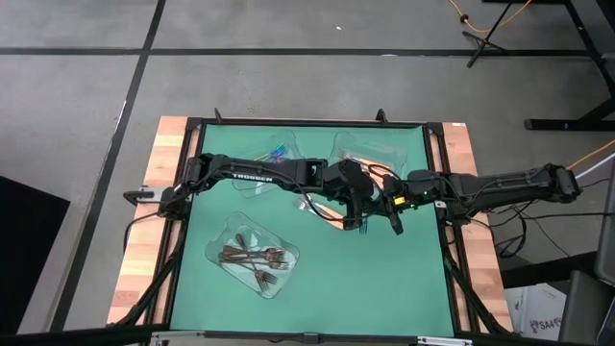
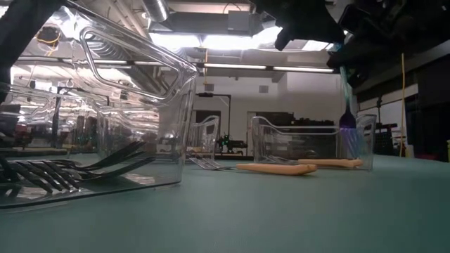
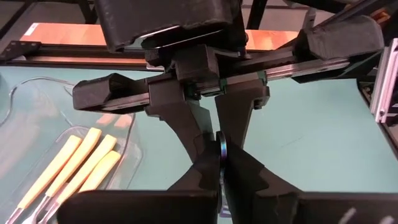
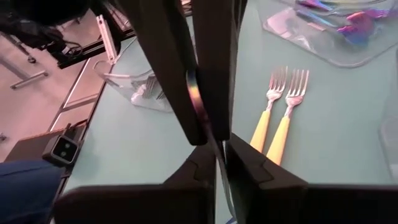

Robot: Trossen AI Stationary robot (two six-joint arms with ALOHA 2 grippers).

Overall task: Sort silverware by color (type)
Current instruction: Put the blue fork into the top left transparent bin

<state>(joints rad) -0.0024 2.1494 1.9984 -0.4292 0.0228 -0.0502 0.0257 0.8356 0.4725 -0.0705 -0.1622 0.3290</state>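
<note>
Much is hidden from us where the two grippers meet, above the green mat (image 1: pixel 317 288) just right of its middle. From above, the left gripper (image 1: pixel 360 204) and right gripper (image 1: pixel 394 213) overlap as one dark mass, with only the tip of an iridescent fork (image 1: pixel 362 229) showing below them. In the wrist views we see both pairs of fingers pressed onto this slim iridescent piece: the left gripper (image 3: pixel 221 163) is clamped on it, and the right gripper's (image 4: pixel 219 163) fingers lie against it too, though we cannot tell how firmly. Its tines are cut off in both.

We count three clear trays. The tray (image 1: pixel 252 255) nearest the mat's front edge holds dark forks (image 1: pixel 252 258), bunched so we cannot count them. The back-left tray (image 1: pixel 269 154) holds iridescent pieces (image 1: pixel 276 151), number unclear. The back-right tray (image 1: pixel 380 154) holds four orange-handled pieces (image 3: pixel 87 158), partly cropped. Two more orange-handled forks (image 4: pixel 278 118) lie side by side on the mat beside the grippers
</note>
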